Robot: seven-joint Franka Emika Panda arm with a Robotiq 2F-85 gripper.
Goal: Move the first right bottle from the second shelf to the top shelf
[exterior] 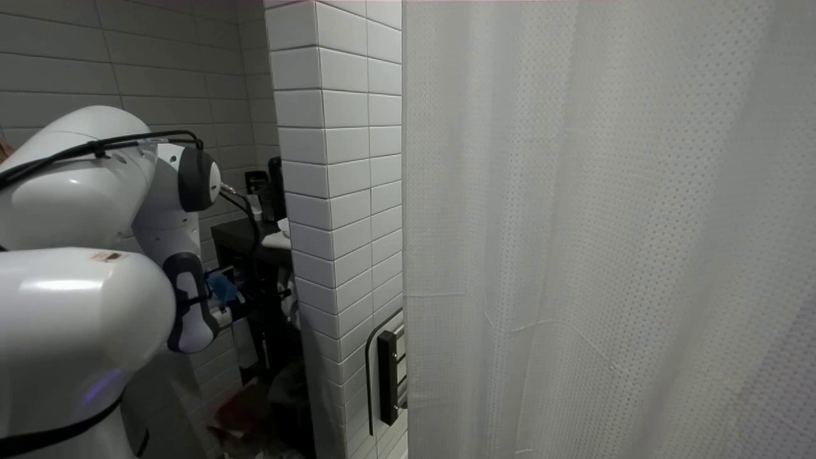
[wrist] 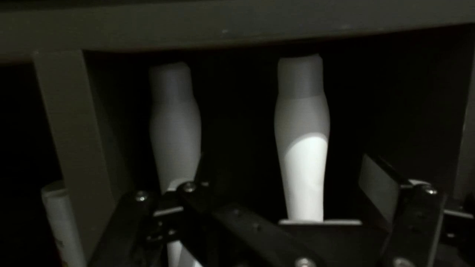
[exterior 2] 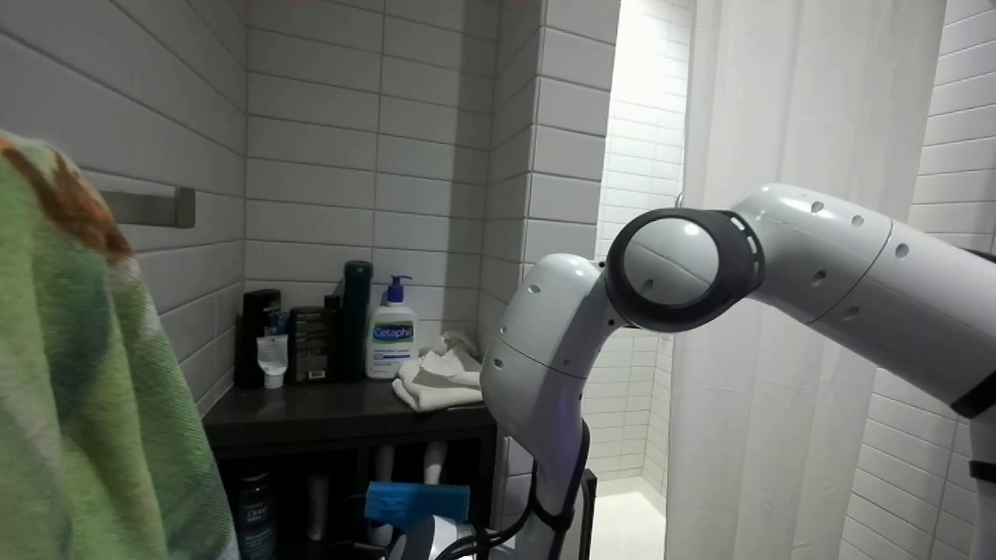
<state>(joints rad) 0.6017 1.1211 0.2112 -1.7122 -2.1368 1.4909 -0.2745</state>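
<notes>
Right bottle [wrist: 302, 148]: the one to move; white, slim, upright or nearly so in the second-shelf compartment [wrist: 419, 111], at 3 o'clock from the left bottle [wrist: 174, 126] in the wrist view.
Bottle position: it looks nearer the 3 o'clock finger [wrist: 378, 189], so a small shift toward 3 o'clock should centre it before the squeeze.
Bottle shoulder: the widest part; a pinch just below it would probably resist slipping.
Left bottle: the 9 o'clock finger [wrist: 200, 183] overlaps it in the wrist view; whether they touch cannot be told, so advance slowly.
Shelf edge [wrist: 237, 27]: runs at 12 o'clock, near the bottle's top; better to draw the bottle straight out past it, then lift.
Top shelf [exterior 2: 331, 403]: in an exterior view, the front strip at 7 o'clock from the pump bottle [exterior 2: 391, 342] seems the best landing place, apart from the cloth [exterior 2: 440, 383].
Gripper [wrist: 284, 170]: spread wide, nothing clasped; the fingers flank the right bottle with a gap on each side. Whether the gripper's body touches the bottle's base is hidden.
</notes>
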